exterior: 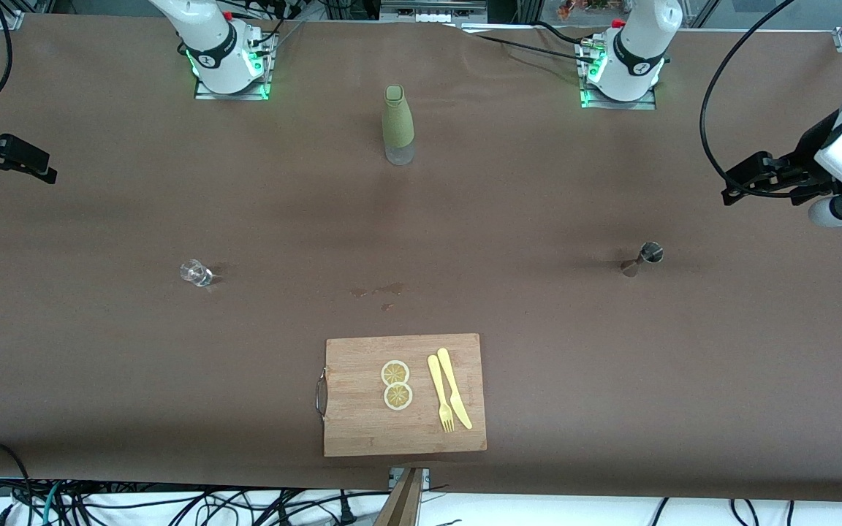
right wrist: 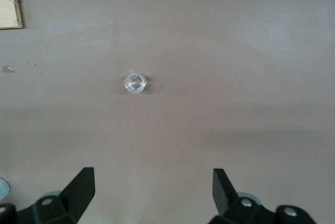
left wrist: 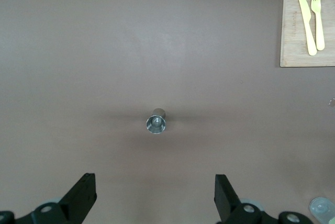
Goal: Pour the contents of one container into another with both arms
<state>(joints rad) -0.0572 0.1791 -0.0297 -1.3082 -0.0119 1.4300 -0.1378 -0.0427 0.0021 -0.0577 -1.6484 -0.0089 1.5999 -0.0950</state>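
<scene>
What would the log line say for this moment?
left gripper open above metal jigger | right gripper open above small glass | nothing held

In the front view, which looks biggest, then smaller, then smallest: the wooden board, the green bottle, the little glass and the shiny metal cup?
1. Wooden board, by far the largest.
2. Green bottle.
3. Little glass and shiny metal cup: both tiny and look about alike, so no ranking between them.

The high front camera faces both bases. Each wrist camera looks straight down; all share the rectangular wooden cutting board (exterior: pixel 404 394), at 6 o'clock only in the front view.
</scene>
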